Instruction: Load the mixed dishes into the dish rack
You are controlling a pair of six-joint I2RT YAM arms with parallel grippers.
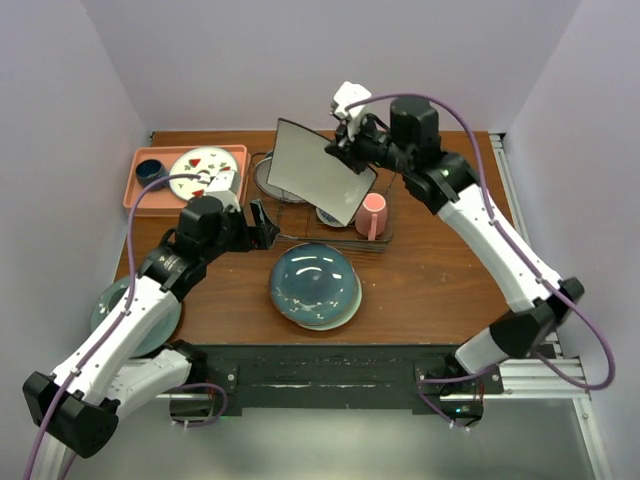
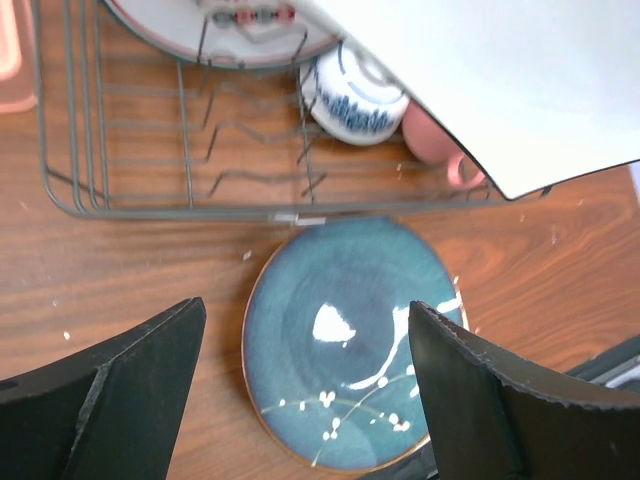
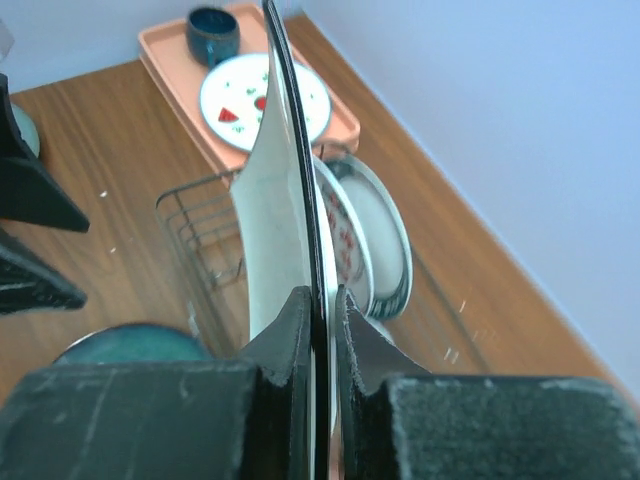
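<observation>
Pressed close to the right wrist camera, the right gripper [image 3: 318, 300] is seen clamped tight on the edge of the white square plate [image 3: 285, 170], which is viewed edge-on. Close to the left wrist camera, the left gripper [image 2: 305, 390] is spread wide and nothing is held between its fingers.

From above, the middle of the view is filled by the wooden table [image 1: 430, 270]. The dish rack [image 1: 385, 240] is set at its far middle, and the salmon-pink tray [image 1: 135, 192] is laid to the rack's left. The white square plate is held tilted in the air over the middle of the rack (whether it touches the wires cannot be told).

A teal glazed plate [image 1: 314, 285] is laid flat on the table just in front of the rack, and the open left gripper is hung over the ground between the two. The pale green round plate [image 1: 168, 318] is seen at the table's left near edge, partly covered by the left arm. A round white plate with a dark rim [image 3: 390, 250] is stood on edge in the rack's left end. A white plate with red marks [image 1: 200, 165] is laid in the tray.

The pink mug [image 1: 372, 215] is placed in the rack's right end, with the small blue-and-white bowl [image 2: 352, 100] just beside it. A small dark blue cup [image 1: 150, 170] is set in the tray's left end.
</observation>
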